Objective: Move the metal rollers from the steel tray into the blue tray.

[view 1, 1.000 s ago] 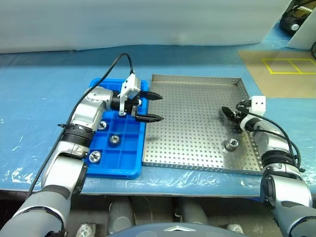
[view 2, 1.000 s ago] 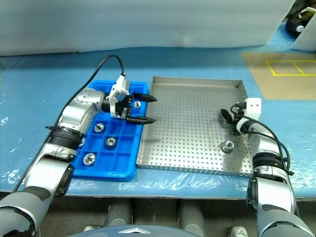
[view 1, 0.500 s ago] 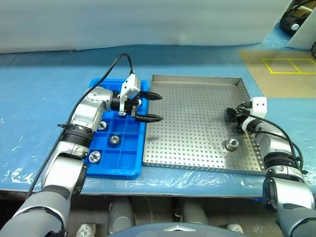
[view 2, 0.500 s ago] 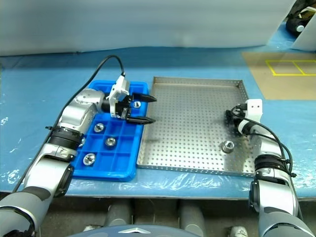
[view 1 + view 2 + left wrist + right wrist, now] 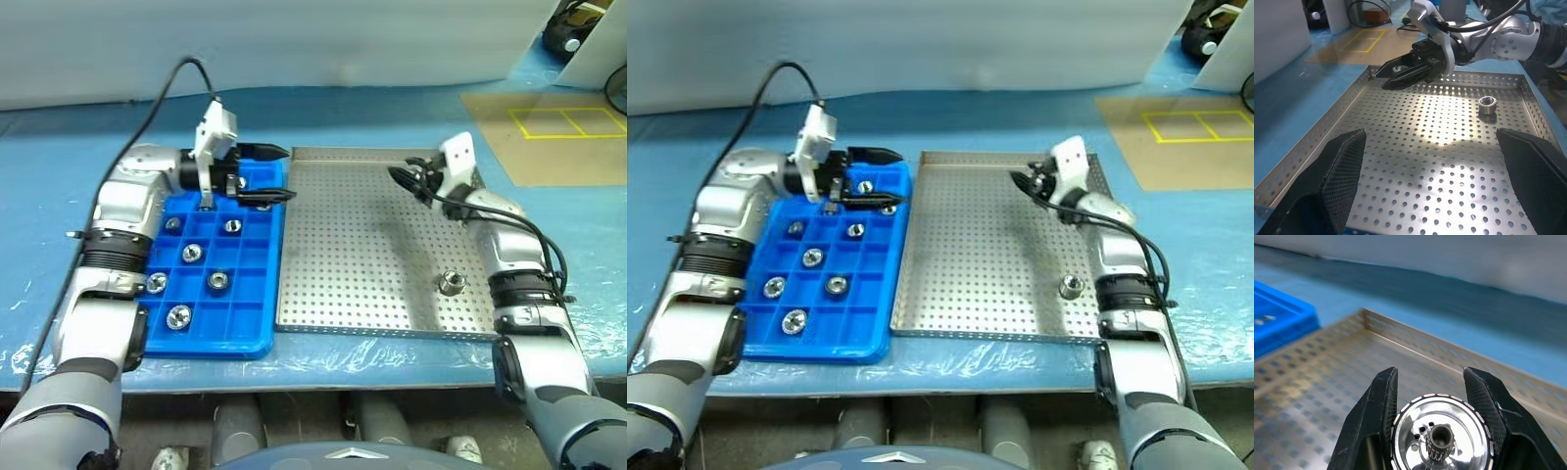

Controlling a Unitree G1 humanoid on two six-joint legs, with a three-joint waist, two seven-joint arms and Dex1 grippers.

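— Blue film covers the worktop (image 5: 392, 117); what's held?
— Right gripper (image 5: 399, 176) pinches a metal roller over the steel tray's (image 5: 372, 255) far edge. One metal roller (image 5: 451, 283) lies near its right rim.
— And left?
— Left gripper (image 5: 272, 173) spread above the blue tray's (image 5: 211, 338) far right corner; eight metal rollers (image 5: 217, 281) sit in compartments.

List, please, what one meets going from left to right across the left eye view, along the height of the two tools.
Left tool open over the blue tray → bare holed floor of the steel tray → right tool, shut on a metal roller.
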